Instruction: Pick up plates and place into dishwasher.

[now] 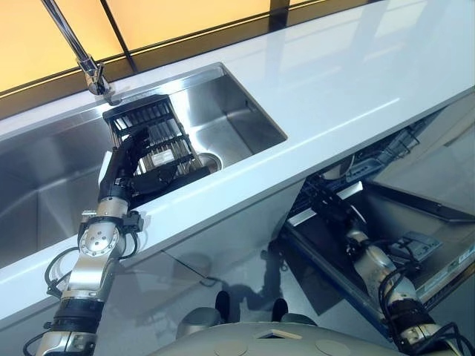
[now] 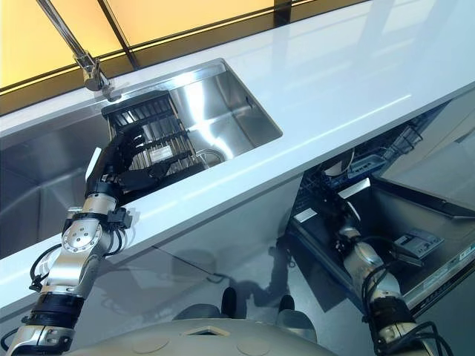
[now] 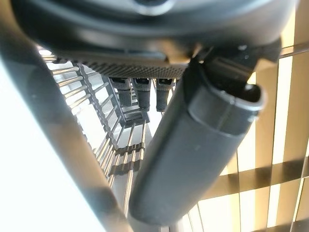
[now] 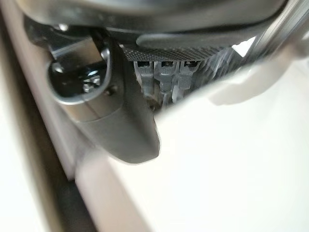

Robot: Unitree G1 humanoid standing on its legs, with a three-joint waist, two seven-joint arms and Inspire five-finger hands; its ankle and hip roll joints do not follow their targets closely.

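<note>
Left hand (image 1: 126, 165) up in the sink (image 1: 245, 111), fingers curled at the dark dish rack (image 1: 152, 141) – can't tell if gripping. Over right, right hand (image 4: 120, 121) down in the dishwasher (image 1: 415, 215), thumb against a white plate (image 4: 217, 159) – can't tell whether it's holding it

Brushed stainless steel sink (image 1: 237, 111) showing a satin sheen, white countertop (image 1: 356, 81) gleaming glossy and smooth (reflecting light), chrome faucet (image 1: 87, 67) shining, dark wire dish rack (image 1: 159, 137) looking metallic, dishwasher rack (image 2: 334, 178) appearing wire.

Bright glare on countertop (image 1: 349, 81); right wrist view blurred
</note>
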